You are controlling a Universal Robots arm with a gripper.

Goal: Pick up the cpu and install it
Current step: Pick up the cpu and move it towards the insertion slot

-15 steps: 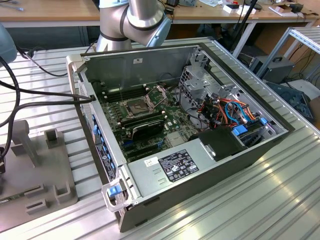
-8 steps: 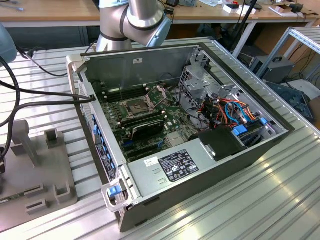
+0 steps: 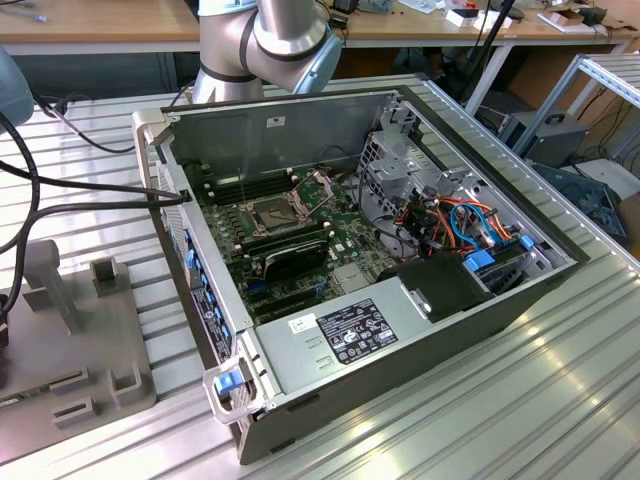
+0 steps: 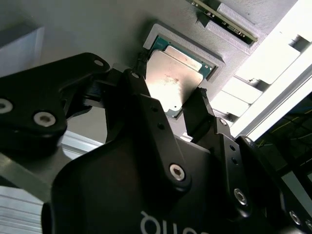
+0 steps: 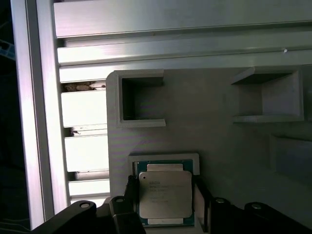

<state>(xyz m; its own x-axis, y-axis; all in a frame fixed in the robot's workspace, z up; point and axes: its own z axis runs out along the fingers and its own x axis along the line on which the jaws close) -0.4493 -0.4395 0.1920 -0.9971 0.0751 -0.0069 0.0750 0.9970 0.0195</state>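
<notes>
Gripper (image 4: 170,90) astride cpu (image 4: 180,73), grey tray (image 5: 219,146) beneath

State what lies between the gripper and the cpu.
Nothing: in both wrist views the gripper straddles the cpu, which sits in the grey holder's recess.

Exterior view: bright, even room light; pale sheen streaks on worktop (image 3: 520,400) slats; sharp throughout, soft shadows inside case (image 3: 300,130). Both wrist views: dim, slats blown out white. Second wrist view: warm glare patch on cpu (image 4: 178,73) lid; gripper (image 4: 170,80) near-black, detail lost, slightly soft. First wrist view: cpu in focus.
</notes>
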